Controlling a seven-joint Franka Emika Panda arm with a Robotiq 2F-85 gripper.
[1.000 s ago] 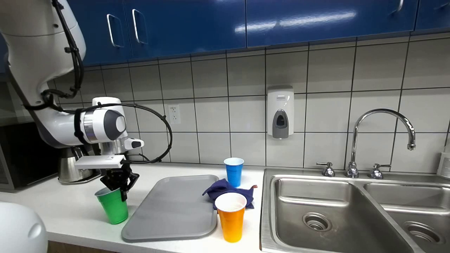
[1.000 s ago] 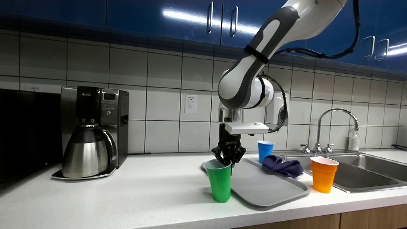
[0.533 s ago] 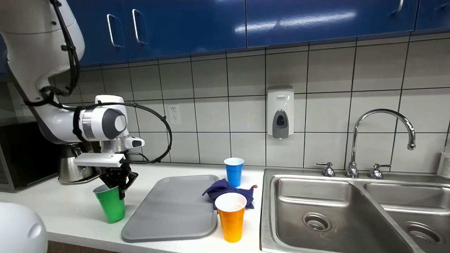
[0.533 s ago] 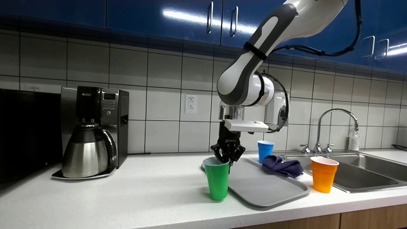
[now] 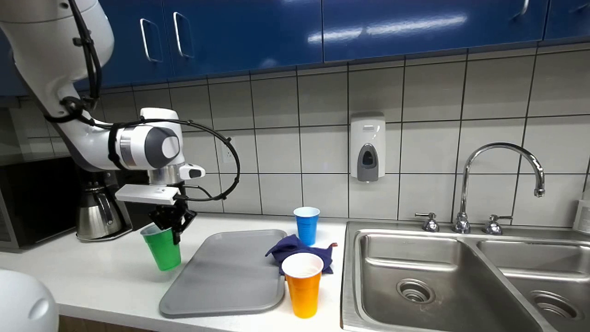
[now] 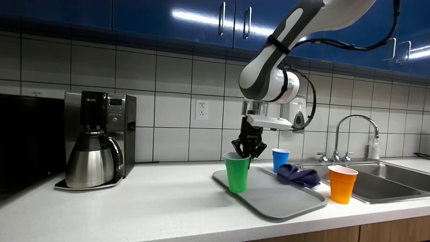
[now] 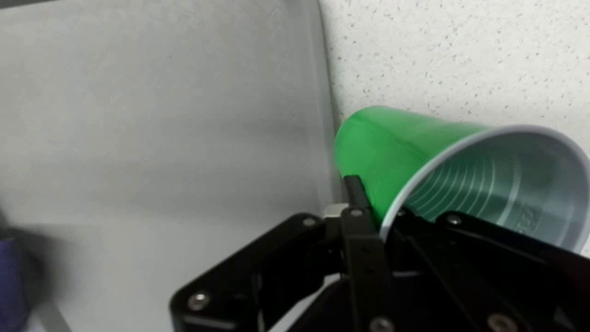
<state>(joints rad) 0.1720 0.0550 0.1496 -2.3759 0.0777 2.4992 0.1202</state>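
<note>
Wrist view: the green cup [image 7: 451, 173] is grasped by the pincer [image 7: 379, 210], its rim pinched with one finger inside and one outside. In both exterior views the grip is seen at the right side of the rim. Cup tilted, mouth leaned to the left, base at the left edge of the gray tray [image 6: 275, 196]; whether the tabletop [image 6: 134, 208] is touched by it cannot be told.

Risks, as judged: only a narrow strip of rim is gripped, so the cup could be twisted or pulled loose if its base were caught on the tray's raised edge. The thin plastic might be creased by too firm a squeeze. If let go at this slant, it could be toppled.

Counts: cups, three: one green; one blue cup [image 6: 280, 161], far; one orange cup [image 6: 342, 186], near right. Tray, one. Dark blue cloth [image 6: 299, 176], one, at the tray's right edge. Coffee maker [image 6: 116, 126], one, far left, with one carafe [image 6: 90, 168]. Sink [image 5: 352, 276], one, right; faucet [image 5: 464, 184], one. Soap dispenser [image 5: 367, 129], one, wall-mounted.
</note>
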